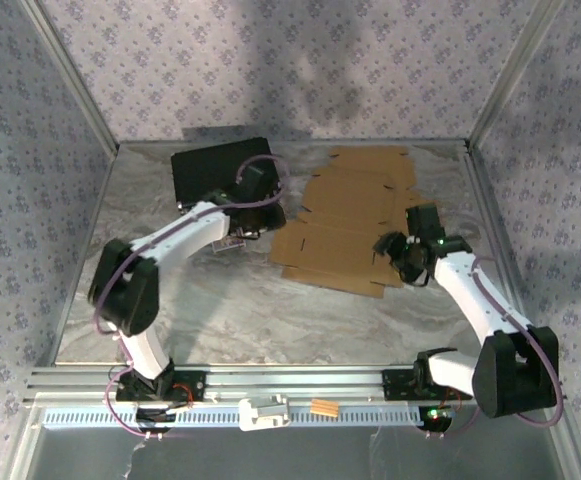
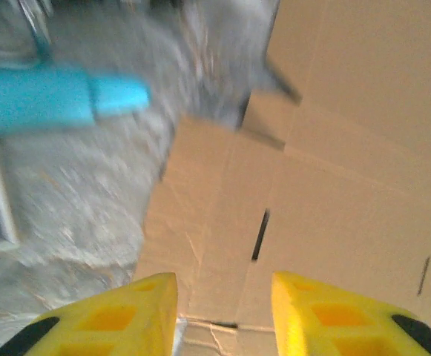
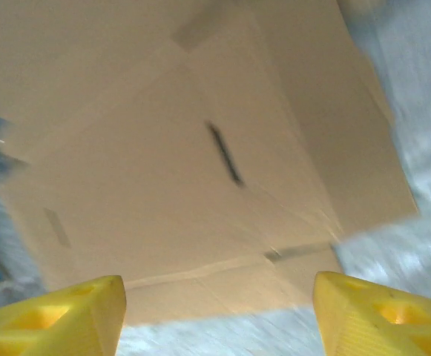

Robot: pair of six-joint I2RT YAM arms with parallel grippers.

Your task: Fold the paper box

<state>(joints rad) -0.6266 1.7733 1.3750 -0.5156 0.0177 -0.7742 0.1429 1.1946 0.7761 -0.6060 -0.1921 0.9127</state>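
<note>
The paper box [image 1: 345,225] is a flat brown cardboard blank lying unfolded on the marbled table, with flaps and slots cut into it. My left gripper [image 1: 268,220] hovers at the blank's left edge. In the left wrist view its yellow fingers [image 2: 152,311] stand apart over the cardboard [image 2: 326,193] with nothing between them. My right gripper [image 1: 390,250] is at the blank's near right corner. In the right wrist view its jaws [image 3: 219,311] are spread wide above the cardboard's near edge [image 3: 163,163], holding nothing.
A black flat object [image 1: 220,170] lies at the back left, just behind the left wrist. A blurred light-blue object [image 2: 52,100] shows left of the blank. Patterned walls close in the back and sides. A white part [image 1: 265,410] sits on the front rail.
</note>
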